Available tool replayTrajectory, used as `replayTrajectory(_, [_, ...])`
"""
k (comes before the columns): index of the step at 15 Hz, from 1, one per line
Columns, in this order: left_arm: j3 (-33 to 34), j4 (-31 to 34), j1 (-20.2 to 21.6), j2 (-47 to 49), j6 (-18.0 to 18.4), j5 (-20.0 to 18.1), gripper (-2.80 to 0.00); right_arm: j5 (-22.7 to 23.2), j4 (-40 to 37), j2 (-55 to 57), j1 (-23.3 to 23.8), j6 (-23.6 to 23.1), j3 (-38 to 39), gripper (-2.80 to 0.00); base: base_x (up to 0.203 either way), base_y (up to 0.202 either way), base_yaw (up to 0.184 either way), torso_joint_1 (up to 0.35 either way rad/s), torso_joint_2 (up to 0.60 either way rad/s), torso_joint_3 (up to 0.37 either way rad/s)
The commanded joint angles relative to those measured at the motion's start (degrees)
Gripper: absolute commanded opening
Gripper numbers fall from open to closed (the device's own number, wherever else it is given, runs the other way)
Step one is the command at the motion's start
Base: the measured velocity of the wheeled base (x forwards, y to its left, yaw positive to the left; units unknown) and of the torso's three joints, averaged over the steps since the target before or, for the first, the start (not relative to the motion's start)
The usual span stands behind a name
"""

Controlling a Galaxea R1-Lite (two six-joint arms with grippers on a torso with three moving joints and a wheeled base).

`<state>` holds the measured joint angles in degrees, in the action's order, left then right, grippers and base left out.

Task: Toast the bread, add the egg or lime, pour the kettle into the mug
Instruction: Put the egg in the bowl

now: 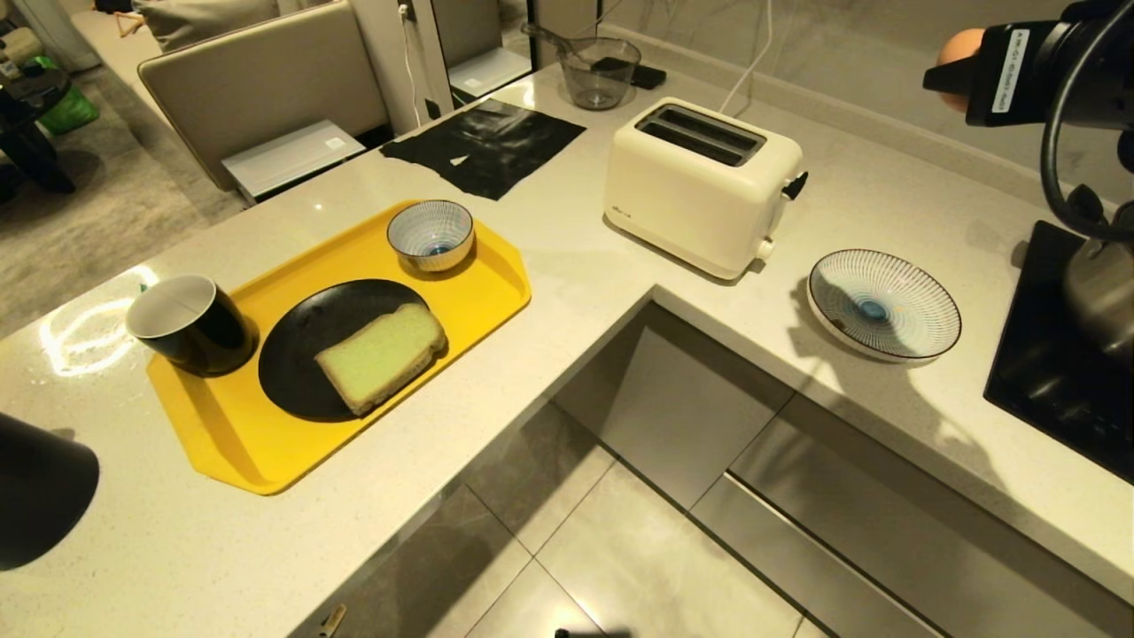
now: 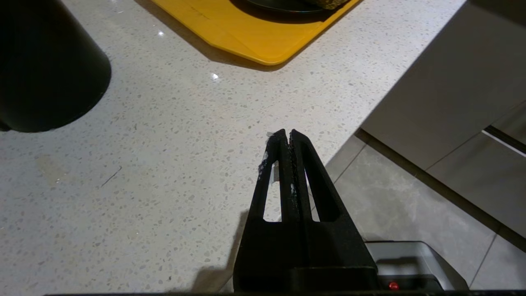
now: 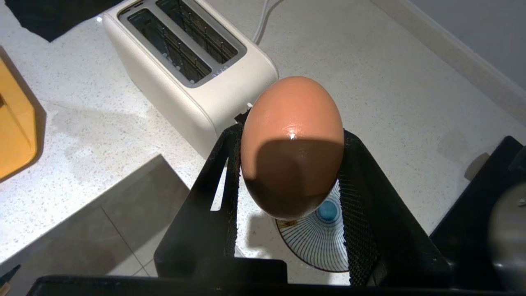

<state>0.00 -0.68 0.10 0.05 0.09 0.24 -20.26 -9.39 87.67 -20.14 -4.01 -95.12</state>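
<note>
Bread (image 1: 381, 356): one pale green slice, lying on one black plate (image 1: 301, 341) on my yellow tray (image 1: 478, 288).
Counter (image 1: 620, 292): one speckled L-shaped top carrying everything.
Tray: one, also bearing one black mug (image 1: 190, 323) at its left end and one small striped bowl (image 1: 431, 235) at the far edge.
Toaster (image 1: 700, 184): one, cream, two slots, both bare, between the tray and one wide striped dish (image 1: 883, 304).
Kettle (image 1: 40, 487): one, on the black cooktop at the counter's right, only partly seen.
Egg (image 3: 291, 144): one, brown, pinched between my right gripper's (image 3: 289, 164) two fingers, high above the striped dish.
Left gripper (image 2: 287, 137): fingers pressed together, holding nothing, over the counter's edge.
</note>
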Motion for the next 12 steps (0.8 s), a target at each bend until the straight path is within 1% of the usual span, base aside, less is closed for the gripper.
replayTrajectory(1, [0.00, -0.05, 0.04, 0.04, 0.25, -0.01, -2.80, -0.22, -0.02, -0.05, 0.10, -0.03, 0.03, -2.80, 0.000, 0.000, 0.000, 0.000, 0.00, 0.000])
replayTrajectory(4, [-0.09, 0.07, 0.08, 0.04, 1.32, 0.02, -2.80, -0.22, -0.02, -0.14, 0.10, -0.03, 0.03, -2.80, 0.000, 0.000, 0.000, 0.000, 0.00, 0.000])
replayTrajectory(8, [-0.09, 0.16, 0.08, 0.04, 1.49, -0.16, -2.80, -0.22, -0.11, -0.49, 0.10, 0.23, 0.55, -2.80, 0.000, 0.000, 0.000, 0.000, 0.00, 0.000])
replayTrajectory(10, [-0.09, 0.16, 0.08, 0.04, 1.75, -0.24, -2.80, -0.22, -0.11, -0.66, 0.16, 0.32, 0.88, -2.80, -0.001, -0.120, 0.011, 0.005, 0.00, 0.006])
replayTrajectory(12, [-0.09, 0.16, 0.08, 0.04, 1.75, -0.24, -2.80, -0.22, -0.11, -1.01, 0.10, 0.32, 1.34, -2.80, 0.000, -0.191, 0.002, 0.001, 0.00, 0.001])
